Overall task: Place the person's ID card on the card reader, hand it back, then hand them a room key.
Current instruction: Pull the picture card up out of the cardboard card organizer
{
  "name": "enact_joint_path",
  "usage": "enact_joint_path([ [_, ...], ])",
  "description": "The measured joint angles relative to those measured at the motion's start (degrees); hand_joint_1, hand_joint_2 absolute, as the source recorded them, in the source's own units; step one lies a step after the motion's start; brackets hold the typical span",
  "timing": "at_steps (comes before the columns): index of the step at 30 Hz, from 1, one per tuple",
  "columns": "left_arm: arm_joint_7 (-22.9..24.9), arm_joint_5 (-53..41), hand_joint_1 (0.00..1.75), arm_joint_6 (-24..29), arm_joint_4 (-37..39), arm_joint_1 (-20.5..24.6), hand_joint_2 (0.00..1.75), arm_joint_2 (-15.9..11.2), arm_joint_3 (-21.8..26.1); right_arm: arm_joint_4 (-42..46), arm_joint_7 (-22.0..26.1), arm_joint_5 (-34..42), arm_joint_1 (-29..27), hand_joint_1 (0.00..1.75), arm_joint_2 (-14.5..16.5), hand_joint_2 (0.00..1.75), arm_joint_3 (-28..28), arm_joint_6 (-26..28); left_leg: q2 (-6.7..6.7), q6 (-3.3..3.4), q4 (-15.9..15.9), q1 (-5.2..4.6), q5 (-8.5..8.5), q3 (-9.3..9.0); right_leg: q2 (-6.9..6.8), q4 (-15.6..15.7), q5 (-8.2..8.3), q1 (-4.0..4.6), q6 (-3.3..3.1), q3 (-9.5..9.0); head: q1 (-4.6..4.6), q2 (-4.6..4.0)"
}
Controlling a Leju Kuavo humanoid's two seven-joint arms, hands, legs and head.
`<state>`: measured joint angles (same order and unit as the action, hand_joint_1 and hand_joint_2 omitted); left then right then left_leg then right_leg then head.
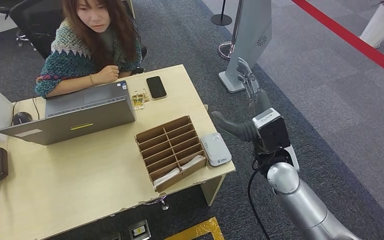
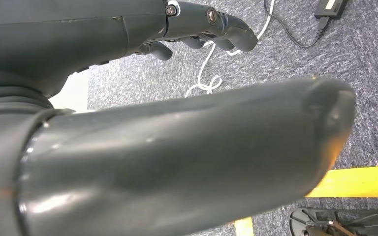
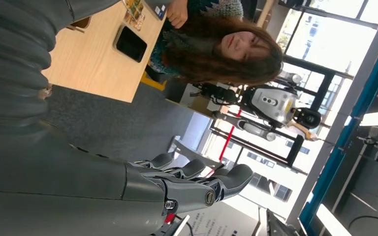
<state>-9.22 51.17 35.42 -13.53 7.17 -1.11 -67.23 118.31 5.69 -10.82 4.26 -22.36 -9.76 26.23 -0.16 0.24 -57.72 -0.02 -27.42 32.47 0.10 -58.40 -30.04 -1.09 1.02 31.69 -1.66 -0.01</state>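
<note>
Your right hand (image 1: 247,107) hung raised beside the tabletop (image 1: 80,175), its fingers (image 3: 197,179) released and holding nothing. The card reader (image 1: 216,148) lay at the tabletop's edge, touching the wooden key organizer (image 1: 170,150). Your left hand (image 2: 128,123) was likewise released over the carpet.

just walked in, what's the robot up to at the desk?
Nothing is in either hand yet. The right hand is raised beside the desk, open and empty, past the edge from the white card reader. The left hand hangs low over the carpet, also empty. A person sits behind a laptop; a cardboard organizer sits next to the reader.
</note>
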Motion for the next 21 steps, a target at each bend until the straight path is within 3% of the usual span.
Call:
enact_joint_path([
  [21,0.0,-0.7,0.00,0.0,0.0,0.8,0.00,0.0,0.0,1.0,0.1,-0.4,-0.6,0.00,1.0,1.75,0.7,-1.1,0.00,0.00,0.0,0.00,0.00,0.00,0.00,0.0,0.00,0.00,0.00,0.00,0.00,0.00],
])
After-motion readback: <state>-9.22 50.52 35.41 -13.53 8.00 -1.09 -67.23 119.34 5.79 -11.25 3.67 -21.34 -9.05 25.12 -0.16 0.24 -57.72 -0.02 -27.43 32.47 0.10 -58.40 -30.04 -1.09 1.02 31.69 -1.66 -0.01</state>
